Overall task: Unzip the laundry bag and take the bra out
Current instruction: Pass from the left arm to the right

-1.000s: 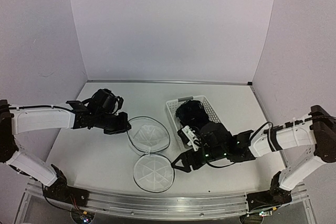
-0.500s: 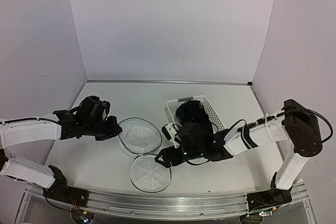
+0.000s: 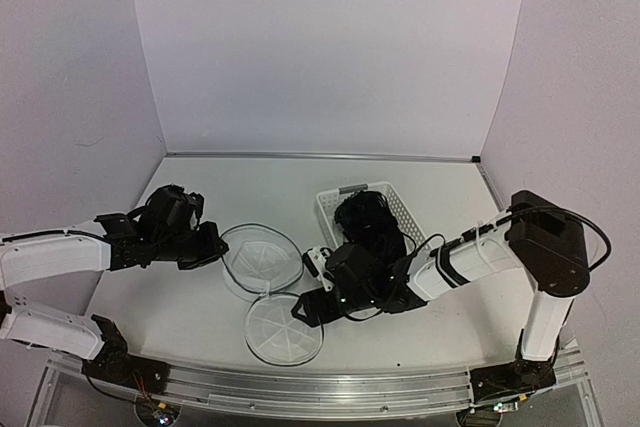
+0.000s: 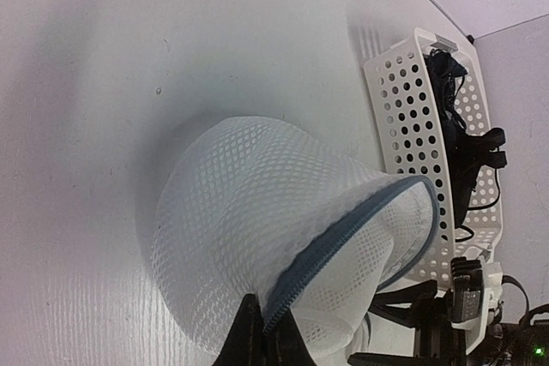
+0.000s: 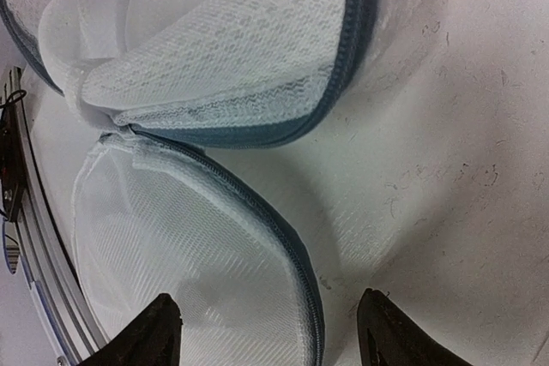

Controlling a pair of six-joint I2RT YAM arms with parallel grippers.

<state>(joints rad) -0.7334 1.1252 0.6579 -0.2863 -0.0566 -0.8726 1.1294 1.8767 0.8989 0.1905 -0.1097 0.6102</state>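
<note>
The left gripper is pinched shut on the bag rim. A hard tug could drag the soft bag across the bare table. The right gripper hangs wide open and empty, low over the bag's flat half, and could snag the mesh. The basket holding the bra crowds its arm.

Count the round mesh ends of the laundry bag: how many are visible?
2. The farther end is pinched at its zip rim by the left hand; the nearer end lies flat beside the open right hand. None seems hidden.
</note>
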